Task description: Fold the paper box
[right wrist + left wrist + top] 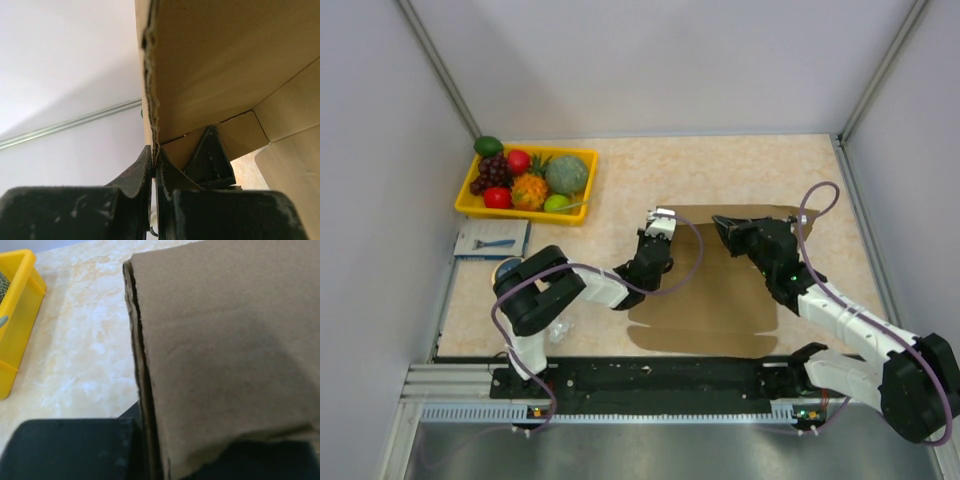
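The paper box [710,300] is plain brown cardboard and lies in the middle of the table, with its far panel raised. My left gripper [658,222] is shut on the left end of that raised panel. In the left wrist view the cardboard [225,340] fills the right side and its edge runs down between my black fingers [75,450]. My right gripper [725,225] is shut on the panel near its middle. In the right wrist view both fingertips pinch the ragged cardboard edge [150,75] at my right gripper [154,162], and an inner flap [290,115] folds off to the right.
A yellow tray [525,215] of toy fruit stands at the far left; its corner shows in the left wrist view [15,315]. A small blue-white packet [492,240] lies in front of it. Grey walls enclose the table on three sides.
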Action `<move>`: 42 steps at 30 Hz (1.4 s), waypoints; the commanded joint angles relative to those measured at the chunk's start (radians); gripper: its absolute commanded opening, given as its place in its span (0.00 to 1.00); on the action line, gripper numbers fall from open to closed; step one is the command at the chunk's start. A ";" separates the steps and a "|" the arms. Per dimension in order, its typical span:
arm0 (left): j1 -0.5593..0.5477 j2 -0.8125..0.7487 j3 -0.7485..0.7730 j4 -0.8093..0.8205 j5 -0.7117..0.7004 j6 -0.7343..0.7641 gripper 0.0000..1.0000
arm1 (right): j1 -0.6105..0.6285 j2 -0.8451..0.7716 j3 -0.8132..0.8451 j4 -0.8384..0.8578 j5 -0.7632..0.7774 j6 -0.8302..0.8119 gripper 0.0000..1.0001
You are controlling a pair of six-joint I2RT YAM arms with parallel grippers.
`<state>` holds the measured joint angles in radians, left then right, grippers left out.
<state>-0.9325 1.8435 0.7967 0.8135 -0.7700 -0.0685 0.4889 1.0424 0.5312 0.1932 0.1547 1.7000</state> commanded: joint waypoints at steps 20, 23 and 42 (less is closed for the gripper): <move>0.023 -0.342 -0.235 -0.114 0.218 -0.129 0.98 | 0.016 0.034 -0.027 0.071 0.002 -0.054 0.02; 0.026 -0.254 -0.176 -0.056 0.186 -0.102 0.97 | 0.017 0.036 -0.019 0.066 -0.001 -0.050 0.03; 0.089 -0.055 -0.057 0.115 0.104 -0.019 0.19 | 0.022 0.027 0.000 0.023 -0.038 -0.124 0.28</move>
<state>-0.8703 1.7916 0.7284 0.8314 -0.6476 -0.1223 0.5003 1.0801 0.4995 0.2825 0.1440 1.6562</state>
